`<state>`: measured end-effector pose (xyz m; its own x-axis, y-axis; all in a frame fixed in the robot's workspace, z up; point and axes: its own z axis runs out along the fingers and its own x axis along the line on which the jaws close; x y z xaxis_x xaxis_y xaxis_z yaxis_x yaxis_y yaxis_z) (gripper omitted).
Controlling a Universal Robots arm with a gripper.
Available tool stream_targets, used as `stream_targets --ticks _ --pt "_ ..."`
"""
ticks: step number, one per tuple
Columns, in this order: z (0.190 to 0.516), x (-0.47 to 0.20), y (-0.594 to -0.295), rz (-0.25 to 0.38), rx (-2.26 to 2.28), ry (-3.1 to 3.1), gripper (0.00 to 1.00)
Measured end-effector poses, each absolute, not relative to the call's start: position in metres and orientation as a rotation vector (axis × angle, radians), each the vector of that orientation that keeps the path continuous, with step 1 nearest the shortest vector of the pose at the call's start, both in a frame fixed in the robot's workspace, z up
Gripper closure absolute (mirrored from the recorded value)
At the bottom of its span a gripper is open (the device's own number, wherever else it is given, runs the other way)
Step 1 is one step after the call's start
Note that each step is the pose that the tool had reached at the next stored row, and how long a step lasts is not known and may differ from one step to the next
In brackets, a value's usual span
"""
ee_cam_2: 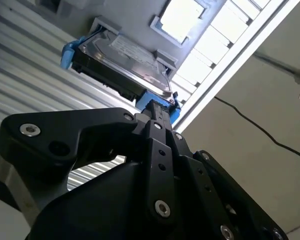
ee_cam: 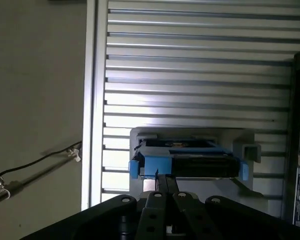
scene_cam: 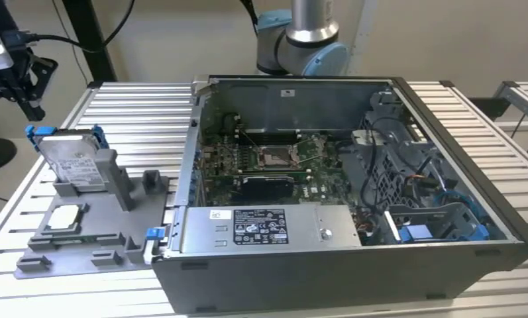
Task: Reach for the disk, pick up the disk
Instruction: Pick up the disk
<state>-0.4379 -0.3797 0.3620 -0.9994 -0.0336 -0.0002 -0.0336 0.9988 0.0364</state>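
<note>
I see the pincer (scene_cam: pixel 20 93) at the upper left of the exterior view, clenched on nothing, above the disk (scene_cam: pixel 69 158) and not touching it. The disk stands on edge in a grey holder (scene_cam: pixel 87 232) at the left of the slatted table (scene_cam: pixel 140 112), close to the table's left edge. In the first wrist view the pincer lines up with the disk's blue frame. Bare slats run behind the holder. The open case (scene_cam: pixel 334 265) sits just right of it.

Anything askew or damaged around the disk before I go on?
Nothing stands out. The disk stands upright in its grey holder with no visible damage; the claw hovers above, not touching it.
</note>
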Motion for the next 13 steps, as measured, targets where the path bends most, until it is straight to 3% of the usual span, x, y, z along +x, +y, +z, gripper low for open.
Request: stream_targets --ticks 13 --pt "0.3620 -0.4379 -0.3797 -0.054 0.414 -3.109 1.00"
